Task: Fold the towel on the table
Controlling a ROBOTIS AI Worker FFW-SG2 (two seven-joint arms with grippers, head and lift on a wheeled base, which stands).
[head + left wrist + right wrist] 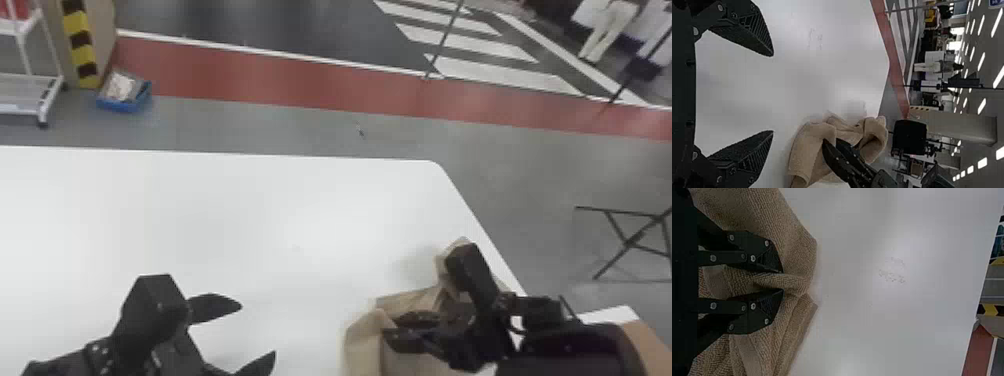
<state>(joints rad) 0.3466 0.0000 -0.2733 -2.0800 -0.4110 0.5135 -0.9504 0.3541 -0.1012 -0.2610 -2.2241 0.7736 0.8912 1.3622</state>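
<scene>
Past the white table [300,210], a red strip [280,80] crosses the grey floor [260,125].

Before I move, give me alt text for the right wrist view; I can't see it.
The right gripper pinches a fold of the tan towel, which lies bunched around it on the white table. Beyond one table edge are red flooring and yellow-and-black striping.

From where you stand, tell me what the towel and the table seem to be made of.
The towel looks like terry cloth, perhaps cotton, with a matt finish: its tan surface shows rows of small loops. The table has a smooth white top with a slight sheen, seen in its soft bright patches; that suggests laminate or plastic, though I can't tell which.
</scene>
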